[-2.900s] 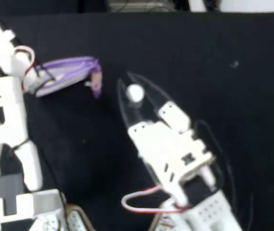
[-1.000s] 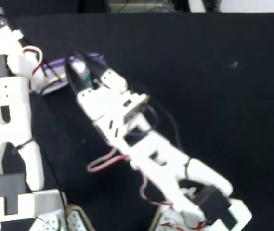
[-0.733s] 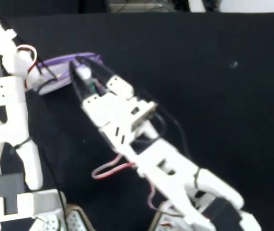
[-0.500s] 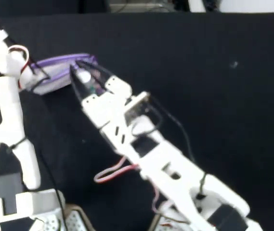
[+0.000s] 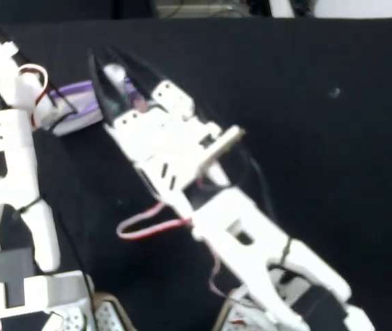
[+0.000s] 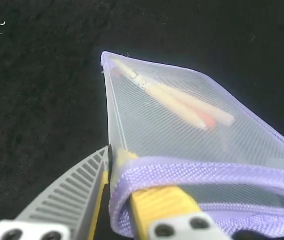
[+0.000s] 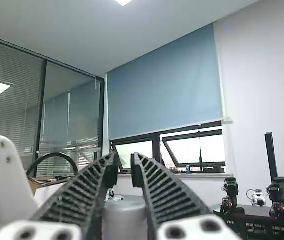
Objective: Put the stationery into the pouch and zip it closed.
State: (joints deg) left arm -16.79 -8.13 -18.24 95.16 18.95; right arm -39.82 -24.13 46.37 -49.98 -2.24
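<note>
Two pencils (image 6: 181, 102) lie in the pouch (image 6: 181, 145) clamped by left gripper (image 6: 117, 155); right gripper (image 7: 124, 162) grasps white cylinder (image 7: 124, 220).

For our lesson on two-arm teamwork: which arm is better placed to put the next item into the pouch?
Right. The right gripper hangs by the pouch with a white item between its fingers, while the left gripper is clamped on the pouch's edge, so it looks tied up.
</note>
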